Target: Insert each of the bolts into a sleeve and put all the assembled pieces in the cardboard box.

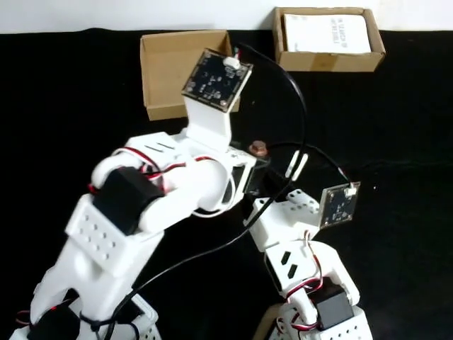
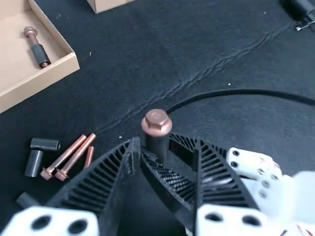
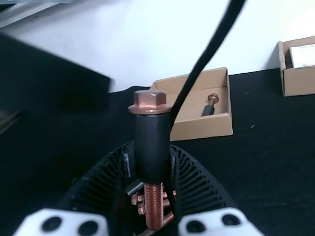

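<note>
since the right gripper [image 3: 149, 160] is clamped on the sleeve [image 3: 149, 130] with its bolt [image 3: 149, 102] standing upright, the cardboard box [image 3: 202, 127] sits well ahead.

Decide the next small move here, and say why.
The bolt sits fully in the sleeve, clamped in the right gripper, and the box already holds one finished piece. So probably: carry this pair toward the box.

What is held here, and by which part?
The right gripper grips the sleeved bolt by the sleeve's lower part; for the left gripper, unclear.
</note>
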Motion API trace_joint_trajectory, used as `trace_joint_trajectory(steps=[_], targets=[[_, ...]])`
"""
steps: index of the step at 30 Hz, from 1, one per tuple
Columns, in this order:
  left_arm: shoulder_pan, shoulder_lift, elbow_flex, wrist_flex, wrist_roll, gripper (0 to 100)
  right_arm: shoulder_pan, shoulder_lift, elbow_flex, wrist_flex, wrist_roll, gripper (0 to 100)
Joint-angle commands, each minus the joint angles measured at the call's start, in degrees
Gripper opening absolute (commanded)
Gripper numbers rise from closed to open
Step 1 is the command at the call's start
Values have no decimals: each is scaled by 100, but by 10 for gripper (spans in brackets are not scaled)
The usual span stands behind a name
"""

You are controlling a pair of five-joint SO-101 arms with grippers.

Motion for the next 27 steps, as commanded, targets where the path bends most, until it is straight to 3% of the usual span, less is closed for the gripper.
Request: trace_joint_trajectory(steps=[1,8,16,27], targets=[[-22,-92,-804,369,-35,183,22,40,-92,-145,-35,7],[-945,-92,-2185,1011,-44,182,831,1086,-1218,-541,-35,7],[-2273,-92,-2273,1046,-44,182,1007,2466,-2387,-2114,-44,7],[-2756,-92,-1622,1169,-53,182,1007,5068,-3090,-4242,-26,7]])
